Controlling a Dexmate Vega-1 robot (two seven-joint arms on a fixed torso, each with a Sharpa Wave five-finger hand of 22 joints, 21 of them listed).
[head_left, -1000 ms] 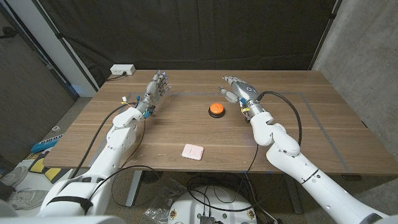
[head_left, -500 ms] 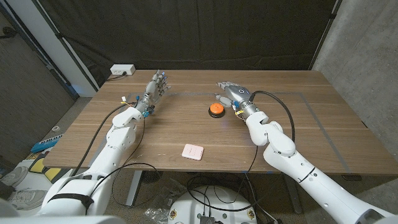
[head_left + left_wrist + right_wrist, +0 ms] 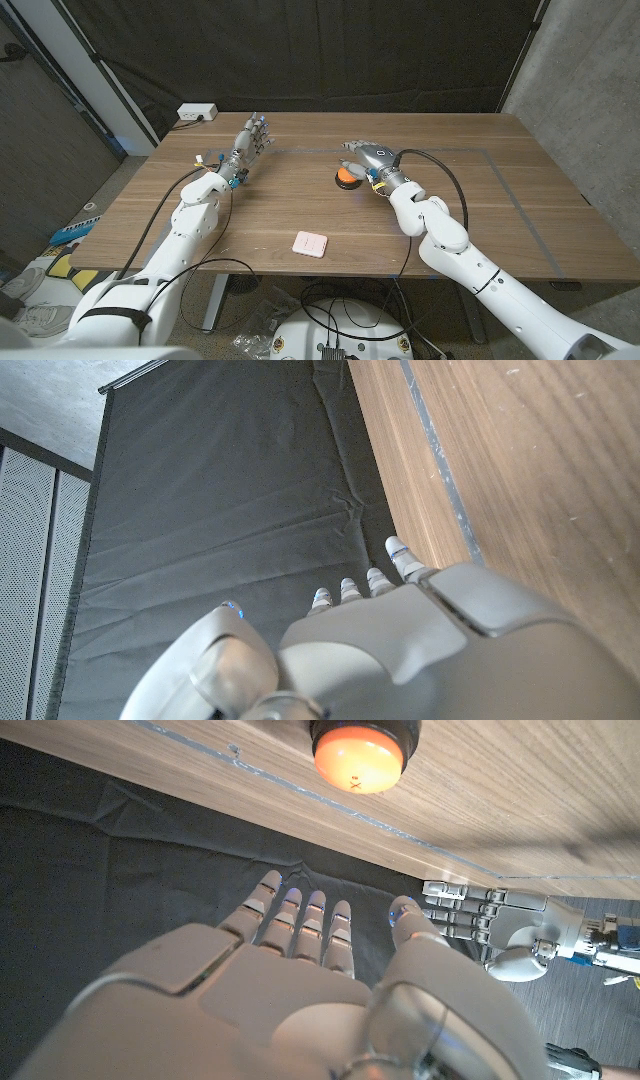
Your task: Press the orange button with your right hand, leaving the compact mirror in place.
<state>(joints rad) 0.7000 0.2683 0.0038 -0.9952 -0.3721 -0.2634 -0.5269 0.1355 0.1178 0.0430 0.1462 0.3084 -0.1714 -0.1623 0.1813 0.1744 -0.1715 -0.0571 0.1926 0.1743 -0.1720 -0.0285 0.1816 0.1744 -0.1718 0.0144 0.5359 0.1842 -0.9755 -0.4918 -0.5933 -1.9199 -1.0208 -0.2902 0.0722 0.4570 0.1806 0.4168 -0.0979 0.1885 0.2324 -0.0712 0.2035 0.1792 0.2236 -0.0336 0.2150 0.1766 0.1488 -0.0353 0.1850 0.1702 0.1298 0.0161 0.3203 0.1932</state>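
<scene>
Seen from the head camera, a wooden table (image 3: pixel 480 215) in front of a black curtain (image 3: pixel 330 50), with dark tape lines marking a rectangle on the wood.

Far left, on the table's back corner: a white power strip (image 3: pixel 196 112).

Left side of the table: the left hand (image 3: pixel 252 138) at the end of its white arm, near the back edge, fingers straight and a little apart, holding nothing. Standing on its edge rather than lying flat, as far as can be told. From the left wrist camera, the palm side of the same hand against the curtain, fingertips (image 3: pixel 398 550) reaching beside the table's edge, nothing between them.

Near the front edge, a little left of centre: the compact mirror (image 3: pixel 310 243), a small pale pink square lying flat, closed, well apart from both hands.

Centre of the table, toward the back: the orange button (image 3: pixel 346 176), a round orange dome on a black base. Partly covered on its right side by the right hand.

Just right of the button: the right hand (image 3: pixel 368 160), palm down, fingers spread and extended over and beyond the button's far side, gripping nothing. The palm is not touching the dome. From the right wrist camera, the palm side of this hand with fingers open and straight, the orange dome plainly in sight beyond the fingertips (image 3: pixel 285 900), and the left hand across the table.

Right of that: bare wood up to a grey wall (image 3: pixel 590 80).
</scene>
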